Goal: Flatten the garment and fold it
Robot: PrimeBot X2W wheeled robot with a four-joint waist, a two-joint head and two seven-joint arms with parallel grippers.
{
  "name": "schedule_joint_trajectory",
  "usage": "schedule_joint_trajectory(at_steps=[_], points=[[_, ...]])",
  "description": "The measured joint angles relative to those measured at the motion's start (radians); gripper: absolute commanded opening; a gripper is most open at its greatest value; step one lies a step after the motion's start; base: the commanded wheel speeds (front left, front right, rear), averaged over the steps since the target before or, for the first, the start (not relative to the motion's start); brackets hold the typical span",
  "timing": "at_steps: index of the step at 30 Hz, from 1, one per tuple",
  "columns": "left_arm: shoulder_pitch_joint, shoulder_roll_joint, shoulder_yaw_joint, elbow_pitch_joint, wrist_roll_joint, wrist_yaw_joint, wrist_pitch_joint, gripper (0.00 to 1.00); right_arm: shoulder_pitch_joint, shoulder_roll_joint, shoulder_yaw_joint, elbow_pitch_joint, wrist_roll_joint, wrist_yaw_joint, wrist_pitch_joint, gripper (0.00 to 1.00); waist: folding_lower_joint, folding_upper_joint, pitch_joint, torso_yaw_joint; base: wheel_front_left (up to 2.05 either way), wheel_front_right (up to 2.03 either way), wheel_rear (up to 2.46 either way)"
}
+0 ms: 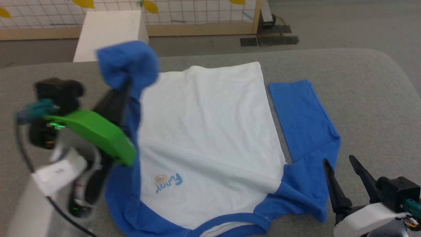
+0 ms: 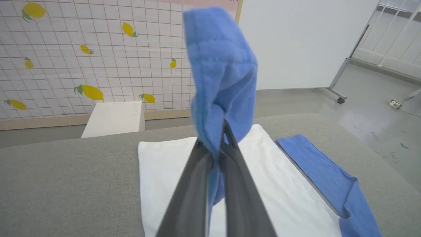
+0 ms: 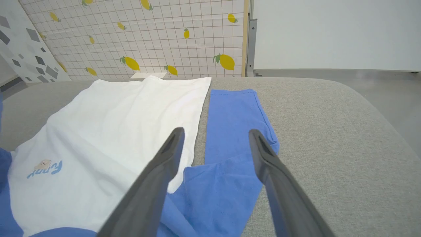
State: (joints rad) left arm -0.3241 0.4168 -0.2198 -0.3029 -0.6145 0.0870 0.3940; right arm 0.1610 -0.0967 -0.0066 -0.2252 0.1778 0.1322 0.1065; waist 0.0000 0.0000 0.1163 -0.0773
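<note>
In the head view the garment (image 1: 204, 131) lies front up in the middle of the grey padded table (image 1: 361, 82). Its blue neckband (image 1: 230, 219) is at 6 o'clock and its hem at 12 o'clock. The small bear and "Funny" print (image 1: 167, 182) sits toward 7 o'clock on the white body. At 9 o'clock the left gripper (image 1: 126, 86) is clamped on the lifted sleeve (image 1: 128, 64), holding its bunched blue end up off the table at about 10 o'clock of the body. The flat sleeve (image 1: 302, 118) lies at 3 o'clock, alongside the body's edge with a thin strip of table between them. The right gripper (image 1: 338, 160) is at 4 o'clock with its fingers spread and nothing between them, just beside that sleeve's shoulder. A white box (image 1: 110, 29) stands beyond the table at 11 o'clock, before a lemon-printed grid wall (image 1: 197, 13).

In the left wrist view the two dark fingers meet with blue sleeve cloth pinched between them. The cloth rises toward 12 o'clock and droops over the tips. The white body lies beneath, and the flat sleeve runs toward 4 o'clock.

In the right wrist view the fingers stand wide apart, above the flat sleeve near where it joins the body. They do not touch it. The white body spreads toward 9 o'clock, with the print at 8 o'clock.
</note>
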Motion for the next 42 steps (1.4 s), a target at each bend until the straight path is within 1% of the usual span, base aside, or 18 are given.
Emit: schedule_joint_trajectory(at_steps=[2,5,7,10,12,16,19,21,22,23,25,27,30,32,34,38,42], points=[[0.0,-0.039,-0.061,0.003,0.004,-0.009,-0.001,0.0,0.002,0.0,0.001,-0.003,0.0,0.0,0.005,1.0,0.0,0.0,-0.012,0.011,0.0,0.0,0.0],[0.002,-0.129,-0.152,0.048,-0.012,-0.031,-0.016,0.0,0.003,0.0,0.006,-0.008,0.0,0.0,0.009,1.0,0.0,0.0,-0.026,0.018,0.0,0.0,0.0],[0.008,-0.184,-0.212,0.104,-0.017,-0.043,-0.028,0.0,0.003,-0.001,0.01,-0.011,0.0,0.0,0.016,1.0,0.0,0.0,-0.028,0.015,0.0,0.0,0.0],[0.021,-0.239,-0.293,0.213,-0.015,-0.061,-0.041,0.0,0.004,-0.001,0.014,-0.013,0.0,0.0,0.018,1.0,0.0,0.0,-0.027,0.0,0.0,0.0,0.0],[0.027,-0.263,-0.344,0.29,0.005,-0.072,-0.044,0.0,0.003,-0.001,0.018,-0.013,0.0,0.0,0.018,1.0,0.0,0.0,-0.023,-0.011,0.0,0.0,0.0],[0.027,-0.29,-0.428,0.453,0.053,-0.092,-0.048,0.0,0.003,-0.001,0.023,-0.012,0.0,0.0,0.018,1.0,0.0,0.0,-0.015,-0.04,0.0,0.0,0.0],[0.027,-0.308,-0.475,0.546,0.072,-0.113,-0.05,0.0,0.003,-0.001,0.025,-0.007,0.001,0.0,0.018,1.0,0.0,0.0,-0.01,-0.06,0.0,0.0,0.0],[0.026,-0.319,-0.498,0.603,0.081,-0.118,-0.051,0.0,0.003,0.0,0.03,-0.002,0.003,0.0,0.018,1.0,0.0,0.0,-0.007,-0.073,0.0,0.0,0.0],[0.026,-0.321,-0.507,0.622,0.085,-0.122,-0.052,0.28,0.003,0.0,0.031,0.001,0.004,0.0,0.018,1.0,0.0,0.0,-0.006,-0.078,0.0,0.0,0.0],[0.026,-0.325,-0.512,0.642,0.084,-0.123,-0.054,1.0,0.003,0.0,0.031,0.004,0.007,0.0,0.018,1.0,0.0,0.0,-0.005,-0.084,0.0,0.0,0.0],[0.027,-0.331,-0.517,0.663,0.065,-0.145,-0.063,1.0,0.003,0.002,0.031,0.011,0.007,0.0,0.018,1.0,0.0,0.0,-0.005,-0.092,0.0,0.0,0.0],[0.028,-0.343,-0.496,0.661,0.017,-0.152,-0.101,1.0,0.003,0.004,0.029,0.016,0.007,0.0,0.017,1.0,0.0,0.0,-0.008,-0.093,0.0,0.0,0.0],[0.029,-0.35,-0.447,0.617,-0.002,-0.158,-0.216,1.0,0.003,0.007,0.02,0.021,0.007,0.0,0.017,1.0,0.0,0.0,-0.011,-0.086,0.0,0.0,0.0],[0.03,-0.343,-0.408,0.582,-0.003,-0.156,-0.299,1.0,0.003,0.009,0.008,0.023,0.007,0.0,0.016,1.0,0.0,0.0,-0.012,-0.076,0.0,0.0,0.0],[0.037,-0.316,-0.365,0.544,0.016,-0.136,-0.383,1.0,-0.001,0.01,-0.006,0.026,0.007,0.0,0.015,1.0,0.0,0.0,-0.013,-0.064,0.0,0.0,0.0],[0.076,-0.241,-0.265,0.494,0.043,-0.065,-0.52,1.0,-0.06,0.004,-0.045,0.055,0.007,0.0,0.007,1.0,0.0,0.0,-0.009,-0.033,0.0,0.0,0.0],[0.111,-0.187,-0.183,0.475,0.084,-0.001,-0.61,1.0,-0.165,-0.019,-0.099,0.127,0.011,0.0,0.016,1.0,0.0,0.0,0.004,0.005,0.0,0.0,0.0]])
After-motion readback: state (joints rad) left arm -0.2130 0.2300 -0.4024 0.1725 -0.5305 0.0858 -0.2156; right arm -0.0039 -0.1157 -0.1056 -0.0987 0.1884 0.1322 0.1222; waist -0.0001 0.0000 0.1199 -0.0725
